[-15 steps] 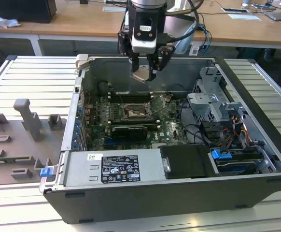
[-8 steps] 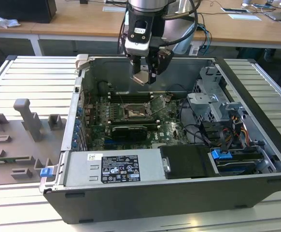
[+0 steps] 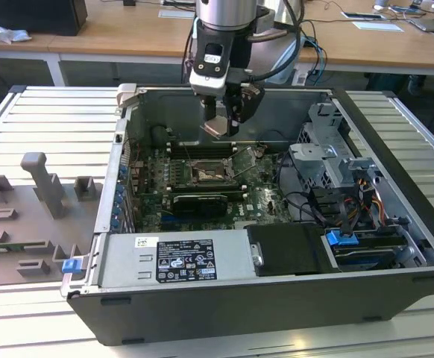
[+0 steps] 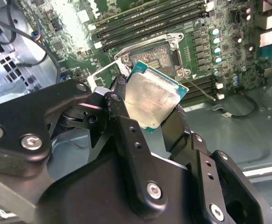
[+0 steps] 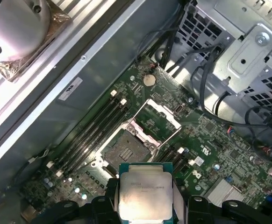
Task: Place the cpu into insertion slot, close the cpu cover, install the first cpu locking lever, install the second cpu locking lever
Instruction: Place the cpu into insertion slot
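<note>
On a ribbed metal bench (image 3: 45, 119), inside an open case (image 3: 202, 313), the gripper (image 4: 149, 106) is clamped on the edges of the cpu (image 5: 145, 196) above the slot (image 5: 125, 150); the chip is probably light, stiff and fragile.

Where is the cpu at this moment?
In both wrist views the cpu sits clamped in the pincer, in the air over the motherboard, near the uncovered insertion slot and not yet in it.
</note>
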`<state>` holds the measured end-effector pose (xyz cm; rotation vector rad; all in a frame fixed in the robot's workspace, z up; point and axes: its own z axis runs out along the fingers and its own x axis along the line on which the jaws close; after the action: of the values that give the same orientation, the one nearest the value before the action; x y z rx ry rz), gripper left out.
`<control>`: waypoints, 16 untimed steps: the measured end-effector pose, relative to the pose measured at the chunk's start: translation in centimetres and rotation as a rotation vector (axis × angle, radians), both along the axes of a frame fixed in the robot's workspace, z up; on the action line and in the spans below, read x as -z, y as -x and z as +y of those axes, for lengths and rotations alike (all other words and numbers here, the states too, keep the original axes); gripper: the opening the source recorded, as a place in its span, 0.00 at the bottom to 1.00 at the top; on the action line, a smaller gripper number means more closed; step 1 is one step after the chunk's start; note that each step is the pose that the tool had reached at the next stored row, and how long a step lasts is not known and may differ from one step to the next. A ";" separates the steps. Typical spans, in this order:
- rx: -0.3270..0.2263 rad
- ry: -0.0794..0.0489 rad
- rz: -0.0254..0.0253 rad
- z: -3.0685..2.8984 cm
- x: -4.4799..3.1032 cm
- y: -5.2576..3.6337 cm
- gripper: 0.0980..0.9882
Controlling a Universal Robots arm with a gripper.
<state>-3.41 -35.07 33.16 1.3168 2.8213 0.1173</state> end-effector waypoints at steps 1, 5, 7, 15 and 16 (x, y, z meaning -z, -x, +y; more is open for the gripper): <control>0.014 0.000 0.0002 0.01 0.19 0.01 0.50; 0.046 0.003 0.0027 0.20 0.99 0.13 0.50; 0.055 0.005 0.0040 0.29 1.54 0.41 0.50; 0.138 0.006 0.0062 0.30 3.10 0.78 0.50; 0.149 0.006 0.0062 0.33 3.33 0.79 0.50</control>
<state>-4.20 -34.74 29.82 1.5223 2.7139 0.1018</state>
